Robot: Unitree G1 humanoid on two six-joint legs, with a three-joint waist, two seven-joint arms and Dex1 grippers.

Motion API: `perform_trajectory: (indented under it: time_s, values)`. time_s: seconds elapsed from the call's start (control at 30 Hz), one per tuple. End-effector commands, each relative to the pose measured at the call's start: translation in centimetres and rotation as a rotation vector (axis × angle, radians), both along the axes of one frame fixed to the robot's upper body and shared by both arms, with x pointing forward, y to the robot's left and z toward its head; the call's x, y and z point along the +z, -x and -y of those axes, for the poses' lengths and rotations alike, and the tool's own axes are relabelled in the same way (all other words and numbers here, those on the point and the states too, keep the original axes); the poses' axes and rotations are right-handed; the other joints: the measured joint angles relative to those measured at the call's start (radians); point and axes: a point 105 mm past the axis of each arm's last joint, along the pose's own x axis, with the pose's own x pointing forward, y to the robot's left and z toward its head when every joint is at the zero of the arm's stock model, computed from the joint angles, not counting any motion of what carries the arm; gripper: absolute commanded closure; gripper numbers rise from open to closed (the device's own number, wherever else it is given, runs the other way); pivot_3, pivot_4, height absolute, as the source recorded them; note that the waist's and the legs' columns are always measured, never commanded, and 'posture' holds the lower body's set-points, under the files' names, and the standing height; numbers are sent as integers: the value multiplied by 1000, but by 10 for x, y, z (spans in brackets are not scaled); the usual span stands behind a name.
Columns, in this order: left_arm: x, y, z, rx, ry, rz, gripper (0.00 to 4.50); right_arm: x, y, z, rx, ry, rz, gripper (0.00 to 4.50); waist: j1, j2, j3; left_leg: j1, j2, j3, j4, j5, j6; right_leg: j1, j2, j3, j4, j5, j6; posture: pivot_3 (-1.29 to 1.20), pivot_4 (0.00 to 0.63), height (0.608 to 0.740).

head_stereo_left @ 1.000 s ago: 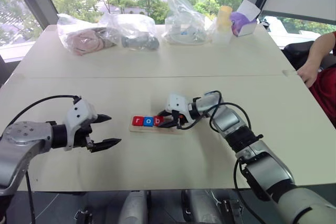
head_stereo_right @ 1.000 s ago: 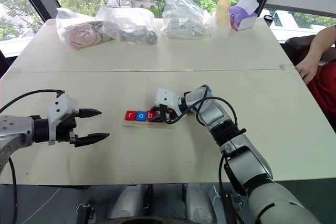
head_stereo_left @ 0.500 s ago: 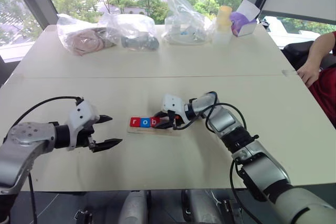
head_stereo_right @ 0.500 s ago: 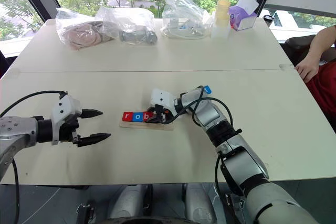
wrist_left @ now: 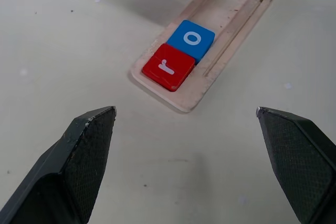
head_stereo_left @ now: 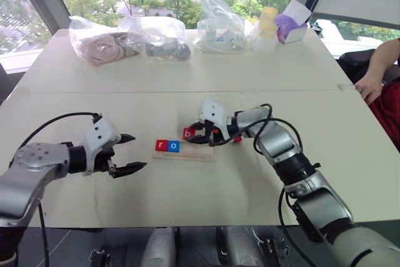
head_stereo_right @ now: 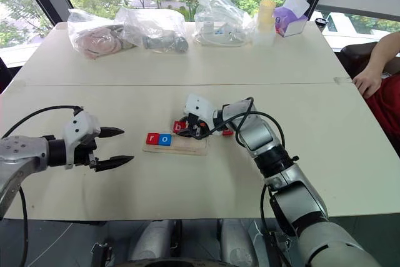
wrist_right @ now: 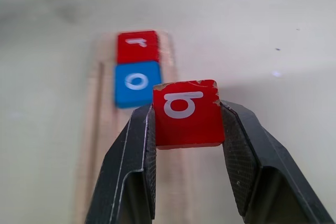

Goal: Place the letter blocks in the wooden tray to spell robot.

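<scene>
1. The wooden tray [head_stereo_left: 185, 152] is lying flat near the middle of the table [head_stereo_left: 187, 79], long and shallow, pale wood with a thin rim.
2. A red "r" block [head_stereo_left: 161, 146] and a blue "o" block [head_stereo_left: 174, 146] are sitting side by side, touching, at the tray's left end; the remaining length is showing bare wood.
3. A red "b" block [wrist_right: 187, 113] is being pinched edge to edge by the right gripper [head_stereo_left: 199, 134], raised clear of the tray just above its far edge; one corner of the tile is looking chipped.
4. A small red piece [head_stereo_left: 237, 139] is lying on the table by the right arm's wrist, partly hidden by cables; no letter is readable on it.
5. The left gripper [head_stereo_left: 129, 152] is hovering over bare table to the left of the tray, fingers spread wide and gripping nothing.
6. The left wrist view is giving both seated letters squarely, plus the tray's long groove; the right wrist view is giving the "b" face close, with the seated pair beyond.
7. Clear plastic bags [head_stereo_left: 125, 39], a yellow cup [head_stereo_left: 267, 18] and a purple-filled box [head_stereo_left: 290, 24] are lining the far edge.
8. A person's hand [head_stereo_left: 367, 85] is resting at the table's right edge.
</scene>
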Motion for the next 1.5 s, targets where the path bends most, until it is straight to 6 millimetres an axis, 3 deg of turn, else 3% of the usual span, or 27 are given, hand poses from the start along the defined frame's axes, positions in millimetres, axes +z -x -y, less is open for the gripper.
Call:
perform_trajectory:
  time_s: [0.03, 0.2, 0.63, 1.5]
  values:
    - [5, -4, 2, -18, -2, 31, 0, 8, 13, -5, 27, -21, 11, 3339, 0, 0, 0, 0, 0, 0, 0, 0, 0, 0, 0, 0, 0, 0, 0, 0, 150, 740]
    - [6, -6, 4, -32, -2, 33, 0, -5, 19, -9, 30, -5, -12, 3339, -2, 0, 0, 0, 0, 0, 0, 0, 0, 0, 1, 0, 0, 0, 0, 0, 150, 740]
    - [9, -3, 5, -35, 2, 30, 0, -12, 14, -22, 47, 4, -14, 3339, -2, 0, 0, 0, 0, 0, 0, 0, 0, 0, 1, 0, 0, 0, 0, 0, 150, 740]
    - [7, -6, 6, -31, 3, 34, 0, -12, 12, -20, 40, 5, -5, 3339, -2, 0, 0, 0, 0, 0, 0, 0, 0, 0, 1, 0, 0, 0, 0, 0, 150, 740]
